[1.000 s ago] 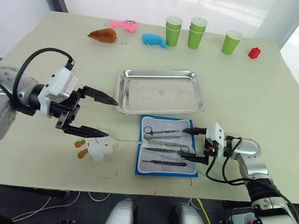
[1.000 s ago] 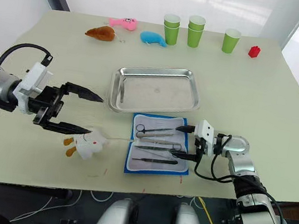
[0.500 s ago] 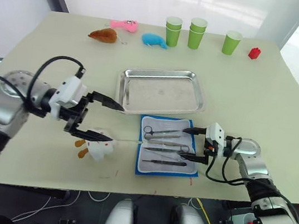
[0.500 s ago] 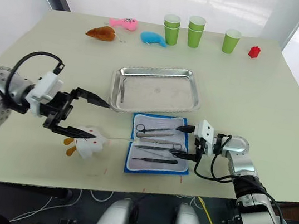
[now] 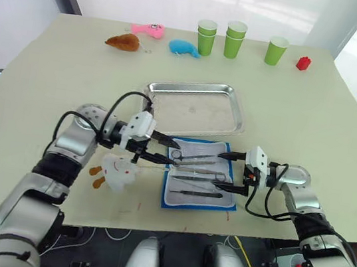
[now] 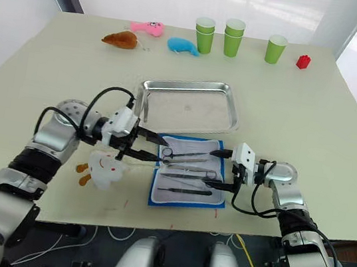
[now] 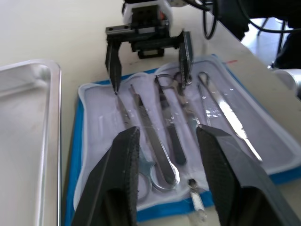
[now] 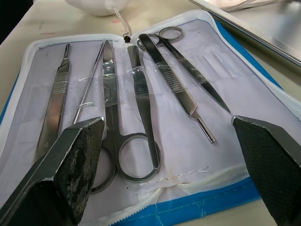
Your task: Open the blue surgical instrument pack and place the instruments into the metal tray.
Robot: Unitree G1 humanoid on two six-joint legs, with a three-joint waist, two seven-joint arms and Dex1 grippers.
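Over the pack's left edge: left gripper (image 5: 162,151), fingers spread, holding nothing, tips above the ring handles. At the right edge: right gripper (image 5: 226,171), fingers wide apart, empty. Between them: blue surgical instrument pack (image 5: 196,204), unfolded flat; instruments (image 8: 134,89) lie in its white lining. Just behind: metal tray (image 5: 193,110), one slim instrument at its left side. Beside the left gripper: white plush toy (image 5: 116,172).

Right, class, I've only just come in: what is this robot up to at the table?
The blue surgical instrument pack already lies open on the table, most instruments still in its white lining. The left gripper has reached in from one end, jaws open over the ring handles. The right gripper sits at the opposite end, jaws also open. Nothing is gripped yet, and the metal tray just beyond the pack holds one instrument.
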